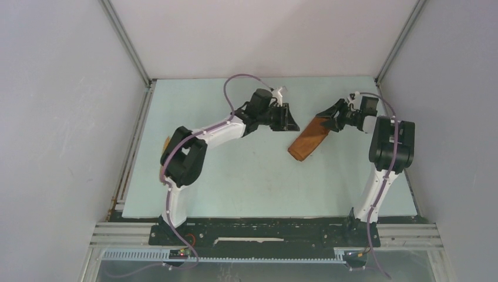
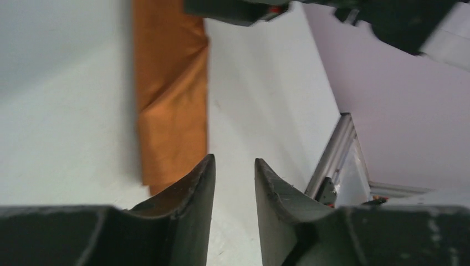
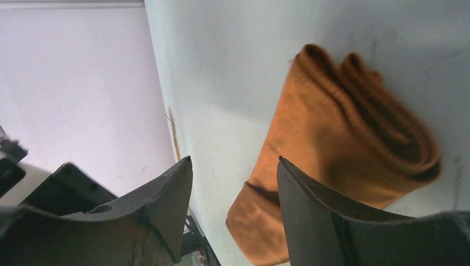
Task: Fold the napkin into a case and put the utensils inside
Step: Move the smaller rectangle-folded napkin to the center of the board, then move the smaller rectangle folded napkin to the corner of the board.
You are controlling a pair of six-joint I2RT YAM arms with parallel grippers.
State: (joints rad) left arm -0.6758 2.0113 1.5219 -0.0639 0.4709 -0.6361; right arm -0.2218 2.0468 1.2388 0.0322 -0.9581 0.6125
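The rust-orange case [image 1: 307,140], a narrow folded oblong, is laid slantwise on the surface [image 1: 246,182], right of the middle and nearer the far edge than the near one. The left gripper [image 1: 292,121] is held up off the left side of the case, jaws parted and nothing between them. The right gripper [image 1: 326,119] is set at the far end of the case, jaws spread and no cloth pinched.
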